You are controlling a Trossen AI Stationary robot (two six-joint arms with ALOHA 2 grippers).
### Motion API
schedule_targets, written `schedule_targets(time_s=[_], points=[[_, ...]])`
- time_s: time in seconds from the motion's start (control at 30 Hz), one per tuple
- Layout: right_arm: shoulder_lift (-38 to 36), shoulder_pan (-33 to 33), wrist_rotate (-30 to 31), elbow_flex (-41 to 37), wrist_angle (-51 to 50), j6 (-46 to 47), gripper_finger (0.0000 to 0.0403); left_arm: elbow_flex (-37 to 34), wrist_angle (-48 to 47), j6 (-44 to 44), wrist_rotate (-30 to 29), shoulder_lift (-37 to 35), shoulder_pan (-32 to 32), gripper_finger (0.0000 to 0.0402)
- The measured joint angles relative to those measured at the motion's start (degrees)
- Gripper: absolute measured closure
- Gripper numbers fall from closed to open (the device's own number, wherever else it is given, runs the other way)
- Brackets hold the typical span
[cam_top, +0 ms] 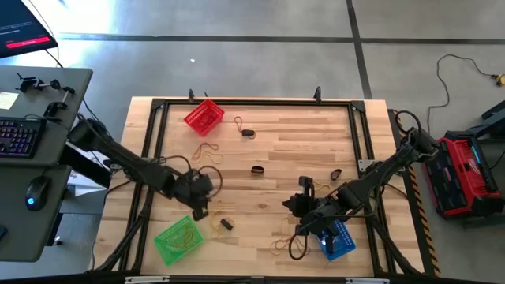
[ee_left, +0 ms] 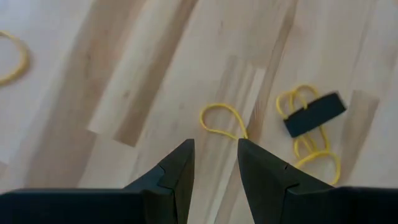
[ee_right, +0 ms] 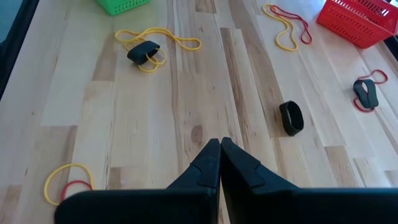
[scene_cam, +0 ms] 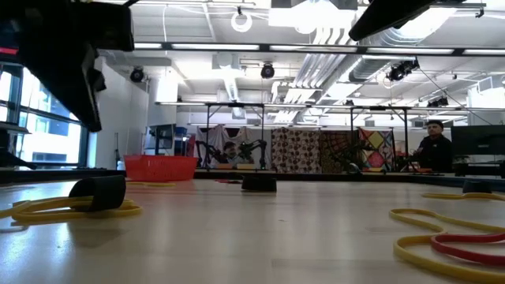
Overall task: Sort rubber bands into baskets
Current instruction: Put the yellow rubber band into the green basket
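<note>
Table [cam_top: 260,134]: wood top inside a black frame; middle strip mostly bare, widest open stretch toward the far right corner.
Baskets: 3. Red basket [cam_top: 204,115] near far left corner; green basket [cam_top: 178,238] at near edge, left side, w/ yellow bands inside; blue basket [cam_top: 336,239] at near edge, right side, partly under the R arm.
Bands: loose on the wood in the high view, approx. 4 black, the rest thin yellow/red loops. Black band [cam_top: 257,169] alone mid-table; another [cam_top: 335,174] right of centre; one [cam_top: 248,133] just right of the red basket w/ a red loop under it; one [cam_top: 226,225] on a yellow tangle just right of the green basket. Yellow + red loops [cam_top: 207,150] lie between red basket and L gripper; more yellow loops [cam_top: 282,234] near the near edge, centre. Thin ones too small for a sure count.
L gripper [ee_left: 214,163]: above the wood between green basket and table centre; fingers a little apart, holding nothing, a small yellow loop [ee_left: 222,119] just ahead of the tips.
R gripper [ee_right: 220,155]: raised, right of centre, beside the blue basket; fingers pressed together, nothing between them.
Background: a person [scene_cam: 433,147] stands in the room beyond the far edge.
</note>
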Motion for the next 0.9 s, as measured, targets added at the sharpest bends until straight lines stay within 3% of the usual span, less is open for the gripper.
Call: schedule_targets(time_s=[0.17,0.4,0.9], points=[[0.0,0.0,0.0,0.0,0.1,-0.1,0.0403,0.0,6.1,2.6,0.0,6.5,-2.4,0.0286],[0.0,0.0,0.2,0.0,0.1,-0.2,0.0403,0.0,9.2,-1.6,4.0,13.5,-3.0,0.0286],[0.0,0.0,0.1,0.0,0.1,-0.2,0.0403,0.2,14.6,-0.3,4.9,18.2,-3.3,0.0286]])
